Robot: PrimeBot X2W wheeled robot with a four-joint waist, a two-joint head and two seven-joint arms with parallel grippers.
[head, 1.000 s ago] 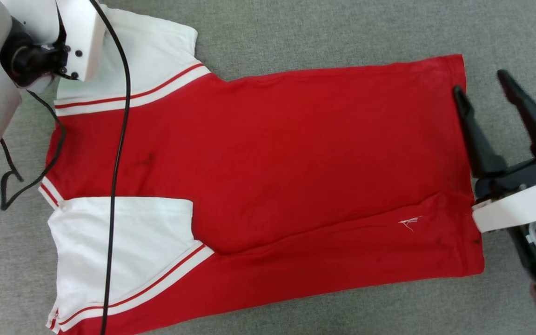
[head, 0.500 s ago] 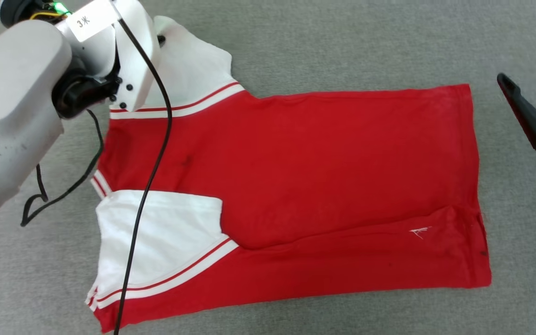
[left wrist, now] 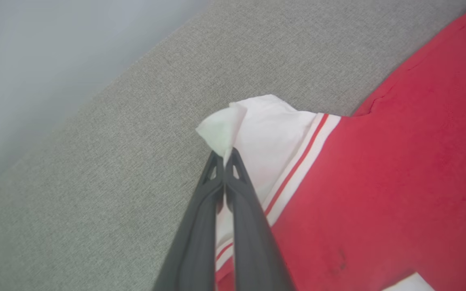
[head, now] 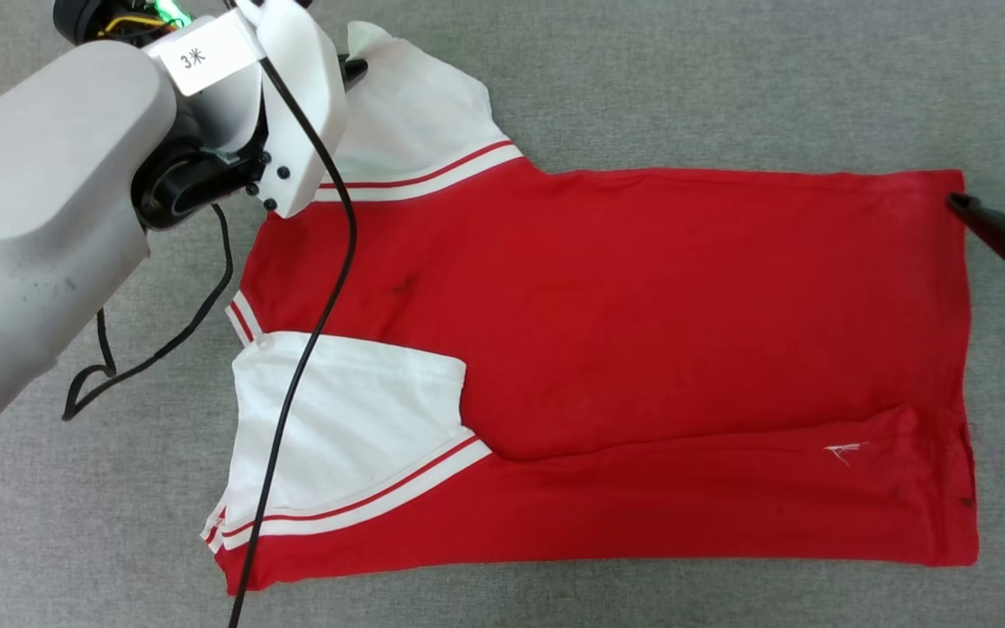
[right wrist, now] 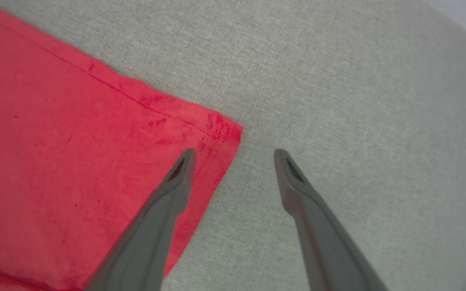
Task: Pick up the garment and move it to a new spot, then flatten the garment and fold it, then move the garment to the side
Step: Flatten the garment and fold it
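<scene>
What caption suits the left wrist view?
Left claw shut on the white sleeve of a red shirt on grey fabric.

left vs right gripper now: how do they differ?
Left gripper is shut, pinching the garment by its white sleeve tip; right gripper is open, holding nothing. Left is at the sleeve end, right at the hem corner, one finger over cloth, one over grey surface. Both have dark fingers.

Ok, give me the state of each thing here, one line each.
garment: spread flat on the grey surface, plain side up, near long edge folded over.
left gripper: shut on the tip of the far white sleeve.
right gripper: open at the hem corner, holding nothing.
</scene>
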